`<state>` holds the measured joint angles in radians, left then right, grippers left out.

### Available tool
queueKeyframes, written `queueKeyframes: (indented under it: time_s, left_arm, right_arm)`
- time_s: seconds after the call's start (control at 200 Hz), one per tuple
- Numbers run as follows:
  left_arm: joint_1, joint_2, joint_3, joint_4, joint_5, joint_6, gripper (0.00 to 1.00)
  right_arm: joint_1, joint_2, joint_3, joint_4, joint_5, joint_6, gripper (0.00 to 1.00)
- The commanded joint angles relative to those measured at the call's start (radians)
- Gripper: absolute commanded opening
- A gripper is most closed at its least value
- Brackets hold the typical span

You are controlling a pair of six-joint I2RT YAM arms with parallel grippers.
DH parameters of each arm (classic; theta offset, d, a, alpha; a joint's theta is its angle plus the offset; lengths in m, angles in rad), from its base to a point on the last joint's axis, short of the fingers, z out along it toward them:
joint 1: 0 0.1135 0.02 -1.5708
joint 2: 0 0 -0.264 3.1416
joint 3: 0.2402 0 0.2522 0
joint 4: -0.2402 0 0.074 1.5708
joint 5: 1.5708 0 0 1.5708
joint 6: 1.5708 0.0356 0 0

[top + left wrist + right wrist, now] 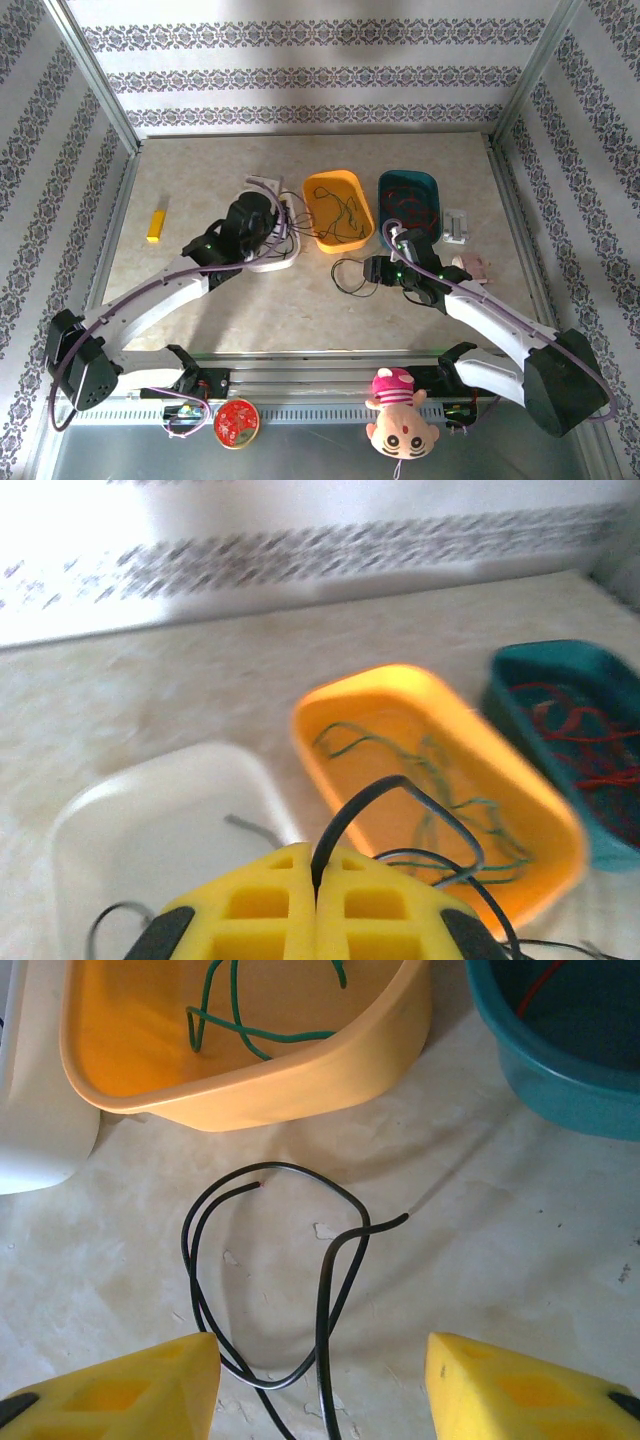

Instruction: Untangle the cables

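My left gripper (317,865) is shut on a black cable (350,815) that arches up from between its yellow fingers, above the white tray (150,820). From above it sits at the tray's far side (268,215). My right gripper (320,1360) is open, low over a looped pair of black cables (325,1290) lying on the table; the same loop (350,275) lies just left of that gripper (372,268). Green cables (440,780) lie in the orange bin (322,182). Red cables (580,720) lie in the teal bin (432,185).
A yellow block (156,225) lies at the far left. A small white part (456,225) and a pinkish object (475,265) sit right of the teal bin. A plush toy (398,410) and a red disc (236,423) rest at the near rail.
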<state>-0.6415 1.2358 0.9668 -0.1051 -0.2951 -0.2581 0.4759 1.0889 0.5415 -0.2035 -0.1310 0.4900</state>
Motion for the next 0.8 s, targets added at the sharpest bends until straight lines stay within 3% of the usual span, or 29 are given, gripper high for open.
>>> queueKeyframes:
  time_s: [0.0,0.12,0.155,0.23,0.285,0.475,0.6,0.794]
  left_arm:
    - [0.070,0.020,-0.045,0.001,-0.026,-0.081,0.00]
    - [0.129,0.076,-0.072,0.039,-0.026,-0.085,0.01]
    - [0.132,0.097,-0.068,0.042,-0.024,-0.073,0.18]
    - [0.131,0.118,-0.055,0.033,-0.020,-0.065,0.69]
    - [0.130,0.102,-0.065,0.048,-0.027,-0.082,0.85]
    - [0.113,0.017,-0.129,0.139,0.029,-0.108,0.88]
    - [0.067,0.003,-0.152,0.128,0.010,-0.126,0.88]
    - [0.017,-0.005,-0.202,0.136,-0.039,-0.187,0.88]
  right_arm:
    - [0.007,-0.014,0.030,-0.037,0.007,-0.035,0.56]
    - [0.009,-0.012,0.034,-0.051,-0.001,-0.043,0.56]
    - [0.009,-0.012,0.034,-0.053,-0.002,-0.045,0.56]
    - [0.008,-0.012,0.034,-0.060,-0.006,-0.047,0.56]
    - [0.009,-0.013,0.033,-0.065,-0.011,-0.048,0.56]
    - [0.010,0.001,0.023,-0.053,-0.052,-0.053,0.56]
    - [0.022,0.053,0.037,-0.046,-0.106,-0.069,0.57]
    - [0.035,0.152,0.051,-0.008,-0.078,-0.056,0.55]
